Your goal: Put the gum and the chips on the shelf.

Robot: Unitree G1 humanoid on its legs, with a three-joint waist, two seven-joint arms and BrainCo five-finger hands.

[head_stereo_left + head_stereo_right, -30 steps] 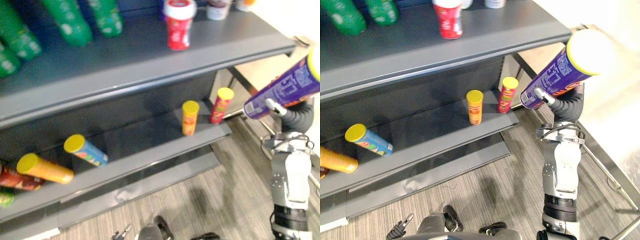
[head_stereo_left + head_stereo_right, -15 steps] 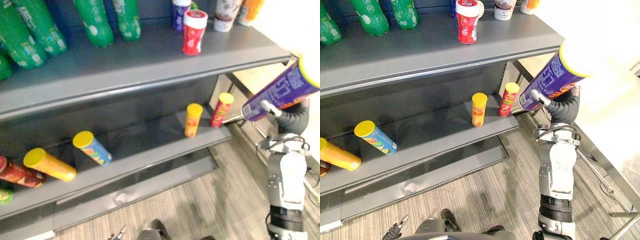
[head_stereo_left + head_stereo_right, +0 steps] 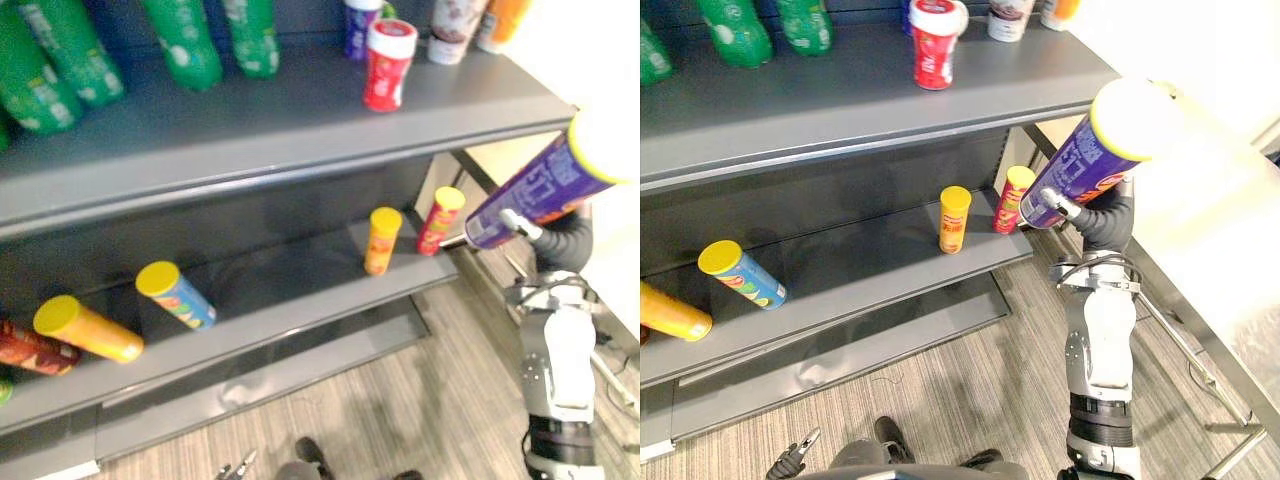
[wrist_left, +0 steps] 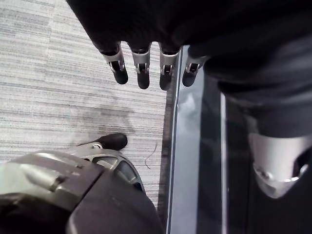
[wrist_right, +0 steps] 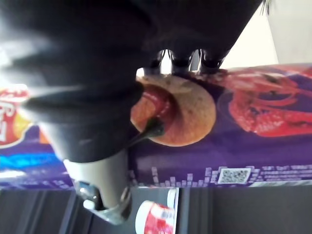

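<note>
Your shelf (image 3: 890, 110) carries the red gum tub (image 3: 935, 40) upright on its upper board, so that half looks done. The purple chips can (image 3: 1080, 165) hangs tilted in the air off the shelf's right end, your right hand (image 3: 1095, 212) curled round its lower part. Your left hand (image 4: 141, 63) dangles slack-fingered above the floor. Gripped so low, the can may swing and topple the upright orange can (image 3: 954, 218) or red can (image 3: 1012, 198) on the lower board.
</note>
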